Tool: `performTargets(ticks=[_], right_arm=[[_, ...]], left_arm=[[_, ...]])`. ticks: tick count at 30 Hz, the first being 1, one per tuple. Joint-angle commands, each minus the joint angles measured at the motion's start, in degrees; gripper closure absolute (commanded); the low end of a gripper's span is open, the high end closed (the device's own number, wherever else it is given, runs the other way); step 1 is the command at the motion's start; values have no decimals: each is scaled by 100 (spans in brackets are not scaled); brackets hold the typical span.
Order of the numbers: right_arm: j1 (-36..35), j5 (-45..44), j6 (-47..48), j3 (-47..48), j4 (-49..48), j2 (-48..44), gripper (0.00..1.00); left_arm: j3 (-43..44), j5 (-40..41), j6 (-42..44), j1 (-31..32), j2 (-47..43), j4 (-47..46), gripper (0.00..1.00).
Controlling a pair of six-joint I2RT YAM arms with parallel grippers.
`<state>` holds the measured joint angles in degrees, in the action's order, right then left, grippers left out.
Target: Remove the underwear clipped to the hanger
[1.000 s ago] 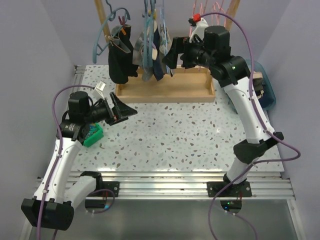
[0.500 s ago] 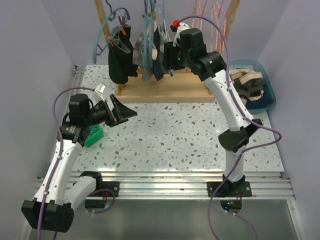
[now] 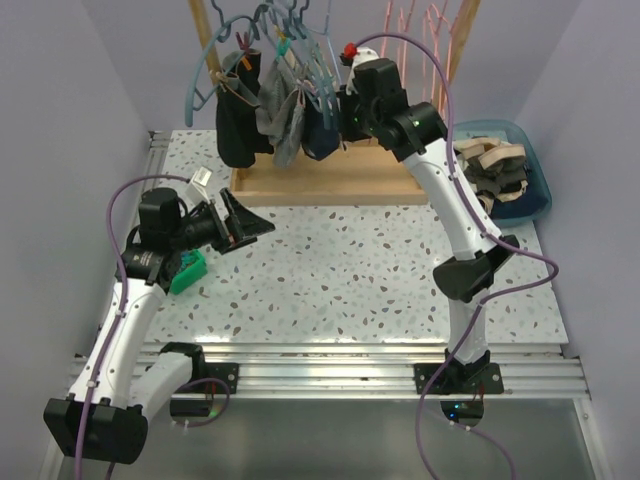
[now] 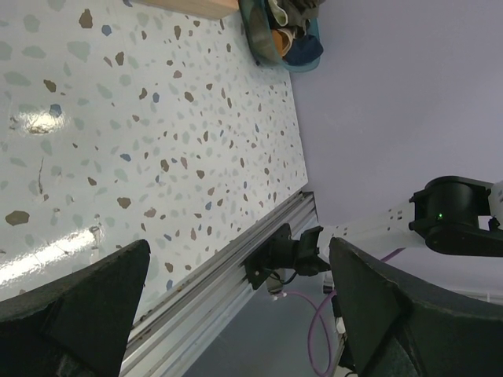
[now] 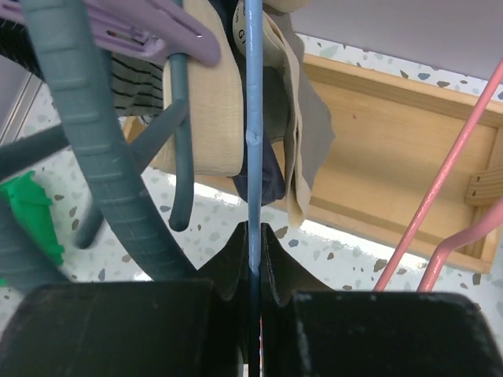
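Right jaws clamped tight on blue hanger (image 5: 251, 118) at wooden rack (image 3: 330, 182). Underwear (image 3: 321, 133) hangs clipped there, beside black garment (image 3: 238, 130). Left jaws spread wide, empty, above speckled surface (image 3: 380, 265).

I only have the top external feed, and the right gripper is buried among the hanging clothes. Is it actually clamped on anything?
Observer: Yes. The right wrist view shows the right gripper shut on the thin blue hanger, whose rod runs straight up between the fingers.
Operator: Any clip near it?
Observer: A purple clip shows up and to the left of that rod, with striped fabric just below it. I cannot tell what the clip pinches.
Operator: And the left gripper?
Observer: The left wrist view shows the left gripper open, with nothing between its fingers.
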<state>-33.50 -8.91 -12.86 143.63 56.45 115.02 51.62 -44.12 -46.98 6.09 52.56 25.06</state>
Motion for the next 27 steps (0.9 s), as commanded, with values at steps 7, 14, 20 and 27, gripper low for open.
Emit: performTargets(ticks=[7,14,20,27], right_arm=[[-52,-1112,179,376,-608,-533,100],[-52,-1324,188,-89,-819,-990,100],[-52,-1087,161,-520,-732,-1544,100],[-52,-270,3,-2247,-292,-2869,100]], left_arm=[[-11,-27,-30,24,18,-274,0],[59,-44,-39,24,115,-309,0],[191,-9,-13,24,229,-309,0],[270,9,-74,24,413,-431,0]])
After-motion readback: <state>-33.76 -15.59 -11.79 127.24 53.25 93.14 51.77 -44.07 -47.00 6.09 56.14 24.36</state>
